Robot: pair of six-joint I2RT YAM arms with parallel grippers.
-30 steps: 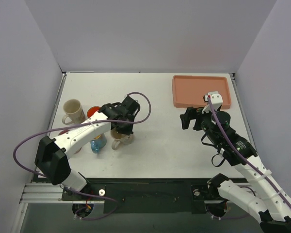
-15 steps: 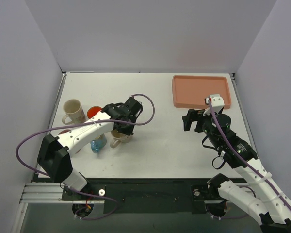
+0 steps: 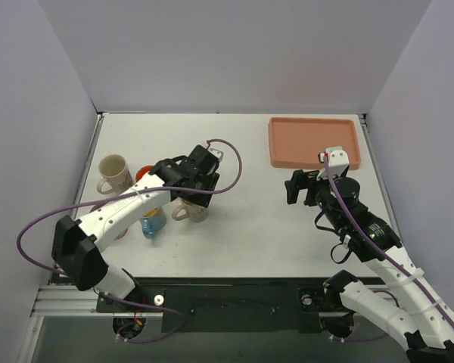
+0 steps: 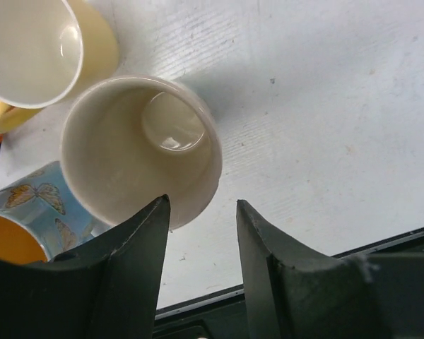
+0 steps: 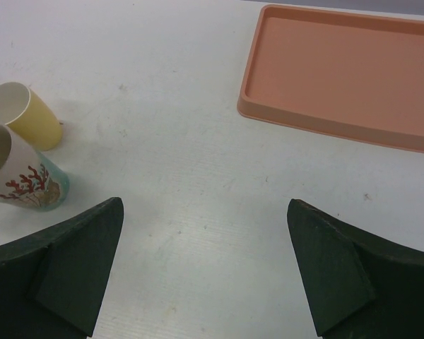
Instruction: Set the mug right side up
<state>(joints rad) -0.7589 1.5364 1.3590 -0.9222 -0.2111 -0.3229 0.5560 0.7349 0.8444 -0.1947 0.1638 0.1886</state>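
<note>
The cream mug (image 4: 141,148) stands upright on the white table, its mouth facing up and its inside bare. From above, the mug (image 3: 191,212) sits just under the left arm's wrist, handle to the left. My left gripper (image 4: 202,203) hangs above it, open; only table shows between the fingers, and the left finger overlaps the mug's rim without gripping it. In the top view the left gripper (image 3: 194,195) is partly hidden by its own wrist. My right gripper (image 5: 203,205) is wide open over bare table, far to the right of the mug (image 3: 291,187).
A yellow mug (image 4: 92,42) and a blue butterfly mug (image 4: 28,205) crowd the cream mug's left side. A patterned mug (image 3: 115,172) stands at the far left. A mug with red coral print (image 5: 25,183) shows at the right wrist view's left edge. An orange tray (image 3: 314,141) lies back right.
The left gripper's jaws have opened and let go of the mug, which now stands upright. The wrist shifted slightly back. The right arm barely moved.
</note>
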